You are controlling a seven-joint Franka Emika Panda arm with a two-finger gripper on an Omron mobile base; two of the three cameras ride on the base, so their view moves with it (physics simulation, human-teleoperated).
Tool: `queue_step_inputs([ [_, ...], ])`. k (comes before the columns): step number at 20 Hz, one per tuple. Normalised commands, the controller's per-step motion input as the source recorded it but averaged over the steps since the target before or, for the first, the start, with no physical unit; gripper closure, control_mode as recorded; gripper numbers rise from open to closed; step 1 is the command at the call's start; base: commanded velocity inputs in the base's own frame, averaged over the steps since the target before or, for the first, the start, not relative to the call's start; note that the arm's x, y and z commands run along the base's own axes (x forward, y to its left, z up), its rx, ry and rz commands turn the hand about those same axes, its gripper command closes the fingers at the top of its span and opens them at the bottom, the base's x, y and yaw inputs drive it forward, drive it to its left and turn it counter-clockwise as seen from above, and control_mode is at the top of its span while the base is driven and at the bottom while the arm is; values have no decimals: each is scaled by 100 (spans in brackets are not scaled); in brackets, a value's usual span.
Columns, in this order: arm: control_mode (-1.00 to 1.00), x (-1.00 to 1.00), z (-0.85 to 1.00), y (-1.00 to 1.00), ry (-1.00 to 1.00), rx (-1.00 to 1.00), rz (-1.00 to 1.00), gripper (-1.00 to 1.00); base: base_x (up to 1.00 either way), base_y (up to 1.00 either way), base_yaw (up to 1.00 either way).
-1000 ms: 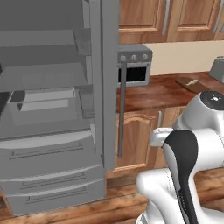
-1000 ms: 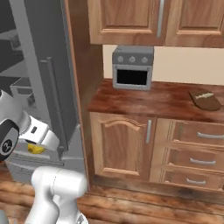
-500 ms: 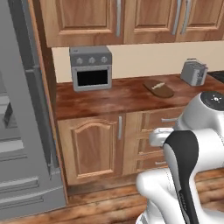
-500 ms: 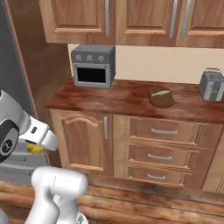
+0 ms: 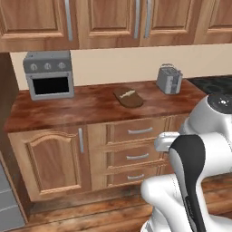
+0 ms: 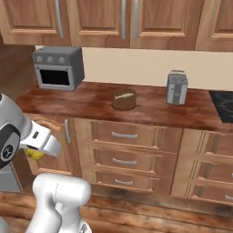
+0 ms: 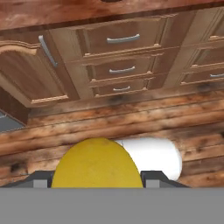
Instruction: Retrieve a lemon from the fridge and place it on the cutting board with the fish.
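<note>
lemon (image 7: pixel 97 162): bottom cut off by the hand view's lower band, fingertips on either side barely show, contact with the pads can't be confirmed. In right base view lemon (image 6: pixel 34 154) is mostly hidden behind the white hand, just a yellow sliver. fish (image 5: pixel 127 94) on cutting board (image 5: pixel 132 100): too small for detail. fridge (image 5: pixel 8 209): only a grey corner at the left edge. Stovetop (image 6: pixel 223 105) cut by the right edge.

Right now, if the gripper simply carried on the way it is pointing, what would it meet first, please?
Probably the wooden floor in front of the lower drawers. The gripper, shut on the lemon, points down and forward; nothing else seems to lie between, though depth is unclear.
</note>
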Motion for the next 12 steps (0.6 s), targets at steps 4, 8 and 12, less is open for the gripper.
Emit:
queue_step_inputs([
  [4, 100, 0, 0, 0, 0, 0, 0, 100, 27, -97, 1],
  [8, 100, 0, 0, 0, 0, 0, 0, 100, 22, -54, 0],
  [12, 100, 0, 0, 0, 0, 0, 0, 100, 36, -3, 2],
])
